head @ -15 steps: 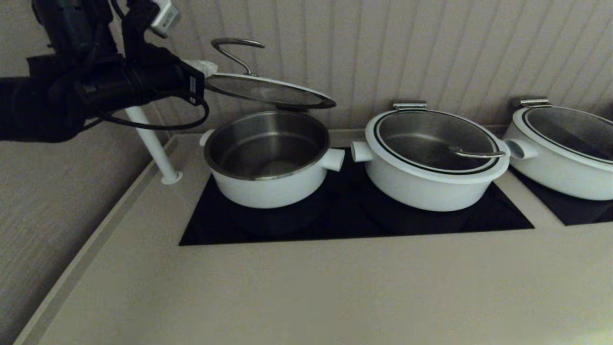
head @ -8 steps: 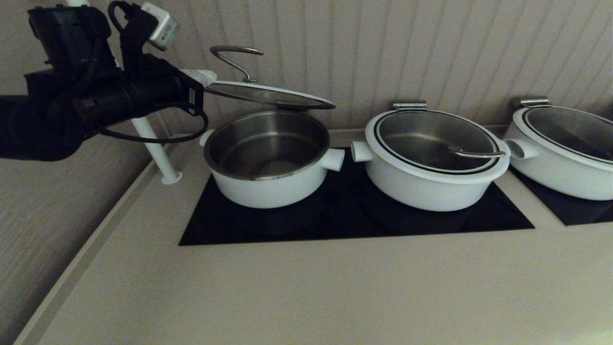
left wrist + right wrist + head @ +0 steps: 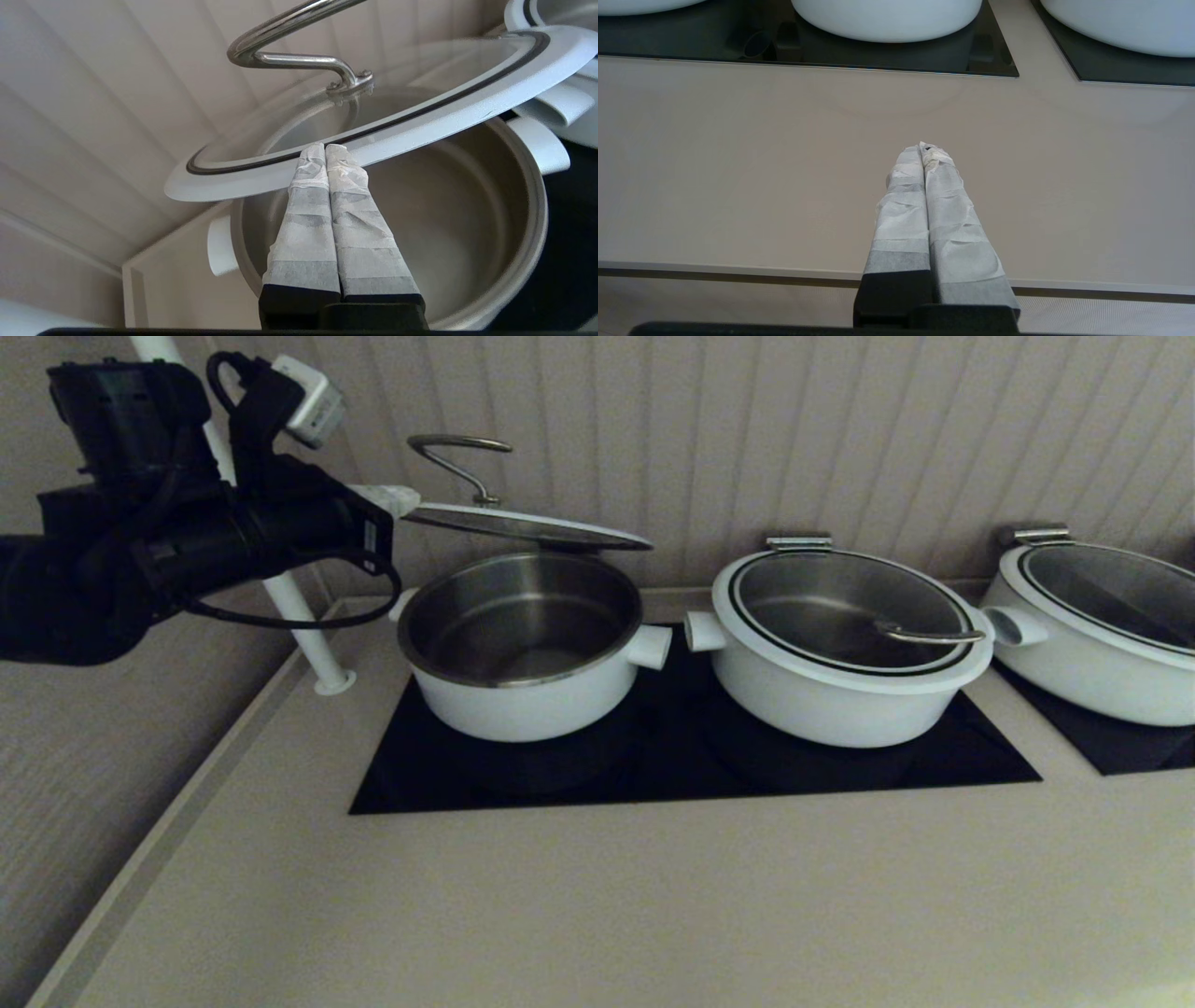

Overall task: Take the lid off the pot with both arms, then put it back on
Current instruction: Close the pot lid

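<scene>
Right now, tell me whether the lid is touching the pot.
Touching, but only at the back hinge. The head view shows the lid held above the pot, wall visible between them on the left, with the left gripper's shut fingertips against its rim.

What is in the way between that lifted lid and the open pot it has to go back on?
Nothing visible. The lid is tilted open above the pot, propped at its rim by the left gripper's shut fingertips. The pot's steel inside looks empty. The right gripper is shut over the bare counter, away from both.

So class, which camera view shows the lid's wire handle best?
The left wrist view: the lid fills it, its handle close. The head view shows it small and edge-on; the right wrist view misses it.
</scene>
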Controlling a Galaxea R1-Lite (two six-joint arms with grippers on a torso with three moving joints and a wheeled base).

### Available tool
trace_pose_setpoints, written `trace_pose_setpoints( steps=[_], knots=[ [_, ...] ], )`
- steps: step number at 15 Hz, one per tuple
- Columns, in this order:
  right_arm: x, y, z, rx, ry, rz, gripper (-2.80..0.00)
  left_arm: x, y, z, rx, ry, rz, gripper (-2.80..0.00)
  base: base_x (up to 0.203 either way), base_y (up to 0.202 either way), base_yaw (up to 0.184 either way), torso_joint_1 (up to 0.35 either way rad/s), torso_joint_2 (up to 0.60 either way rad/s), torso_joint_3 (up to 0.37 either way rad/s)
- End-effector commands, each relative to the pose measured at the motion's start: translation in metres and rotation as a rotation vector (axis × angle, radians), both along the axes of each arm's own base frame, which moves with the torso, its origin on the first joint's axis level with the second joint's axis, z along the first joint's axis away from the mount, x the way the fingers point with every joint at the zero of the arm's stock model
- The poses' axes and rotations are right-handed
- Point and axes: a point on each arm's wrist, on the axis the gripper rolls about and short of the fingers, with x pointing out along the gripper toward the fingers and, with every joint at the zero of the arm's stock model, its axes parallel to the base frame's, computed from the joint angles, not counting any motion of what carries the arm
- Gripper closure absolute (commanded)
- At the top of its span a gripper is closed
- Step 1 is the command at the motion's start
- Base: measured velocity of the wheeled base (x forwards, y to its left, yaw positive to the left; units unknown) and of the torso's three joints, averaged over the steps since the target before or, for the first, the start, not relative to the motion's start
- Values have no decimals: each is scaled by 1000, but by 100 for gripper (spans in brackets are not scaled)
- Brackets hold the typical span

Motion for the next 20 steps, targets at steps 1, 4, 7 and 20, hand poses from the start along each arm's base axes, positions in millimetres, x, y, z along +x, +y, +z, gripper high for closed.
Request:
trace_pose_setpoints(
  steps=[1,4,7,20],
  knots=[
    [0,0,0,-1,-1,1,0,-3,0,-4,3,13,-2,0,0,0,0,0,0,0],
    [0,0,0,-1,-1,1,0,-4,0,-11,0,-15,-2,0,0,0,0,0,0,0],
    [0,0,0,-1,-1,1,0,-6,1,-17,2,-12,-2,0,0,0,0,0,0,0],
    [0,0,0,-1,-1,1,0,-24,3,-28,6,33,-1,0,0,0,0,0,0,0]
  ],
)
